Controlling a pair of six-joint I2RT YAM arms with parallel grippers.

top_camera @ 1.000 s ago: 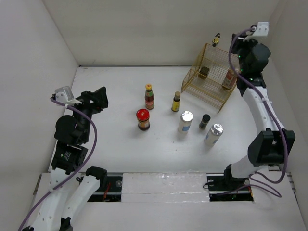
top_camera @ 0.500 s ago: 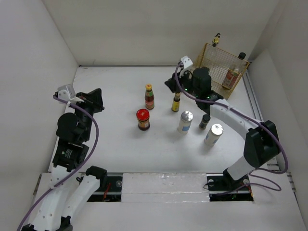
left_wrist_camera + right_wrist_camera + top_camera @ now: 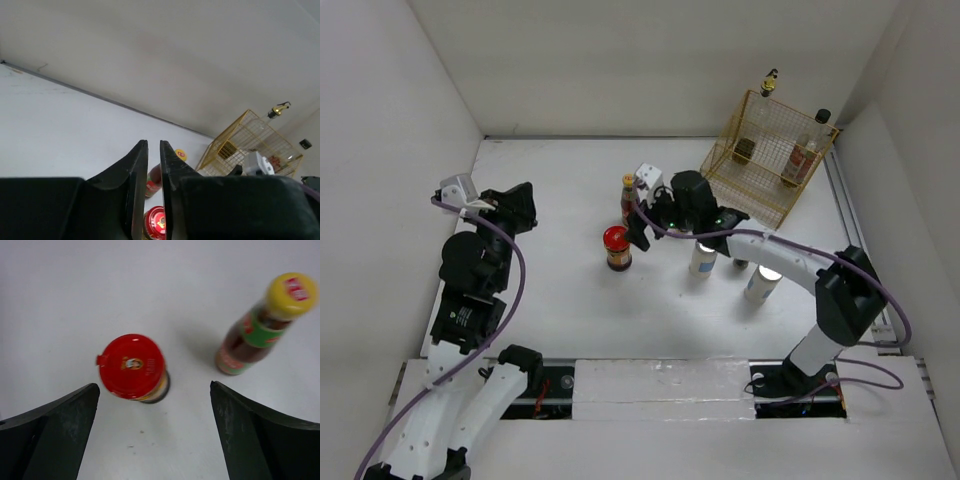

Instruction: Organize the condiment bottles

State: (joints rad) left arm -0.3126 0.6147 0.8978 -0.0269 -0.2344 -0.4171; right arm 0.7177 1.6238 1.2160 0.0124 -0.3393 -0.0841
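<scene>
- Red-capped jar (image 3: 132,367), far from every table (image 3: 550,200) edge, sits off-centre between right gripper's (image 3: 152,407) wide-open jaws; a descending finger could tip it.
- Left gripper (image 3: 153,150): jaws all but closed, empty.

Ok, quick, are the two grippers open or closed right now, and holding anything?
Left gripper: closed, holding nothing.
Right gripper: open wide, empty, over the red-lidded jar.
</scene>
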